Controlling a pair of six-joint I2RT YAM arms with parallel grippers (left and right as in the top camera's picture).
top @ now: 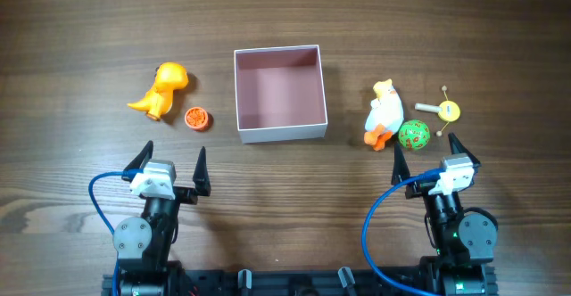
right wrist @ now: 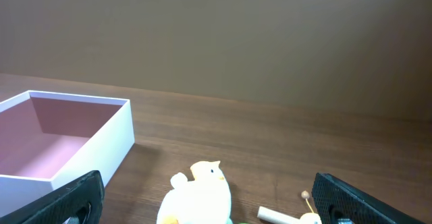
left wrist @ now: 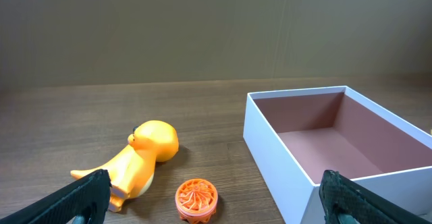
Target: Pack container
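The container (top: 280, 132), a square white box with a pinkish inside, stands open and empty at the table's middle; it also shows in the left wrist view (left wrist: 270, 143) and the right wrist view (right wrist: 101, 146). Left of it lie an orange dinosaur toy (top: 161, 89) (left wrist: 138, 160) and a small orange wheel (top: 197, 118) (left wrist: 196, 198). Right of it lie a white duck toy (top: 384, 113) (right wrist: 199, 193), a green ball (top: 414, 135) and a yellow stick toy (top: 440, 109) (right wrist: 287, 216). My left gripper (top: 169, 164) (left wrist: 216, 204) and right gripper (top: 426, 149) (right wrist: 209, 204) are open and empty, near the front edge.
Dark wooden table (top: 285, 11). Blue cables (top: 98, 198) loop beside both arm bases at the front.
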